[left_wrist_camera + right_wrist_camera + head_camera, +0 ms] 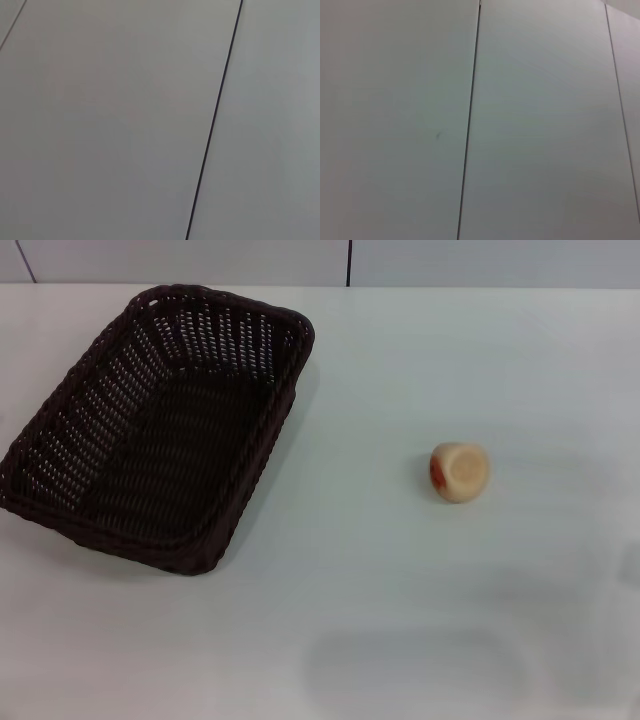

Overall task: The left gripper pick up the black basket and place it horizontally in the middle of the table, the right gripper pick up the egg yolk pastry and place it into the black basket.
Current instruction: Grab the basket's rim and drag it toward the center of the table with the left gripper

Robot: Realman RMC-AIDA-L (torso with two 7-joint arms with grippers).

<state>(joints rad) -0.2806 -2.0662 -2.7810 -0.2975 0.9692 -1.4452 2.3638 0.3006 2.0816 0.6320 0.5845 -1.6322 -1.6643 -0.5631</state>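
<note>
Head view: neither the left pincer nor the right pincer is in frame, so their opening and hold cannot be told; wrist views show only pale panels with dark seams. Basket (160, 430) sits askew on bench (400, 640), bun (460, 472) well apart. Judged: basket light, stiff; take the rolled rim. Bun soft, crumbly; pinch its sides gently. No writing visible.
</note>
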